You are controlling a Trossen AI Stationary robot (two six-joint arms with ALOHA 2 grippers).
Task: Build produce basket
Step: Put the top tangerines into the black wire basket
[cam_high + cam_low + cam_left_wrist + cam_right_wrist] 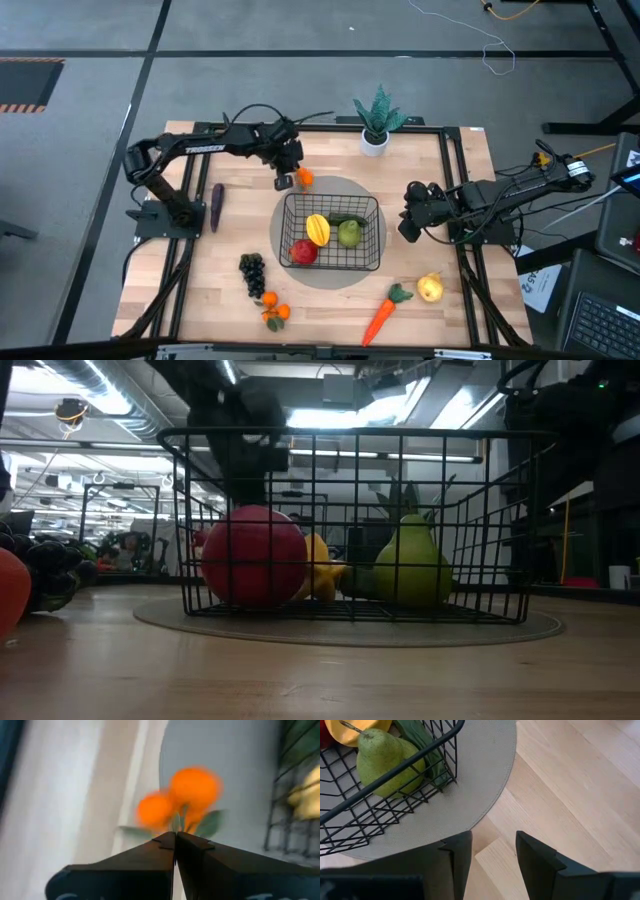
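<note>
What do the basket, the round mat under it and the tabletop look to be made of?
Basket: thin black wire, probably coated metal, welded in an open grid.
Round mat: matte grey with a fine texture and a stitched-looking rim, maybe felt or fabric.
Tabletop: pale wood strips with visible grain and seams, smooth finish.

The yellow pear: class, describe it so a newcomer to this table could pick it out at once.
Start at the black wire basket in the middle of the table, then look toward the near right corner. The yellow pear lies on bare wood there, outside the basket. It is plain yellow and rounded, unlike the long orange carrot beside it.
</note>
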